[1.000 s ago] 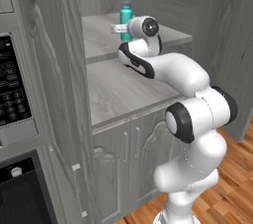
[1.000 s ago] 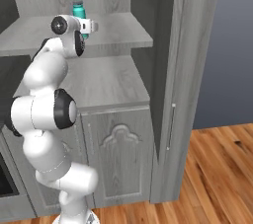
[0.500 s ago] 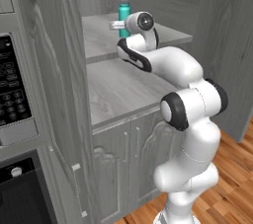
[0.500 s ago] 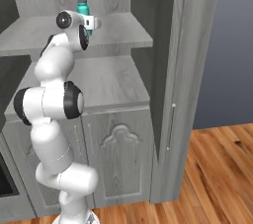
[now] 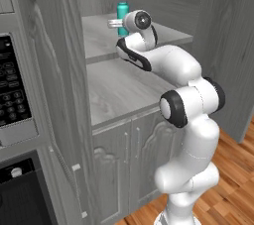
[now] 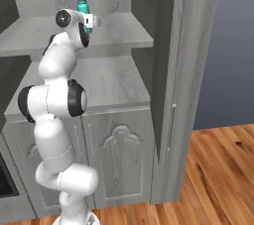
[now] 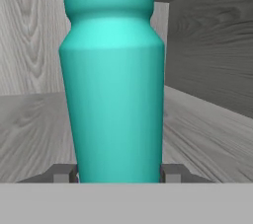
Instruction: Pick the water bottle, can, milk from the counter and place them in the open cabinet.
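Water bottle at the open cabinet's upper shelf

The hand (image 7: 118,172) grips the upright water bottle (image 7: 112,85) over the shelf (image 6: 114,33), back wall close behind.

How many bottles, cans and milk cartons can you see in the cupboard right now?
water bottle: 1, teal, upright on the open cabinet shelf, with the gripper closed around it
cans: 0
milk: 0
Total: 1

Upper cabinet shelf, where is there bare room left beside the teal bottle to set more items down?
The grey wood-grain upper shelf lies bare left of the slim teal grey-capped water bottle, and to its right up to the side wall. The lower shelf is bare too. It is tight at the end effector, shut on the bottle.
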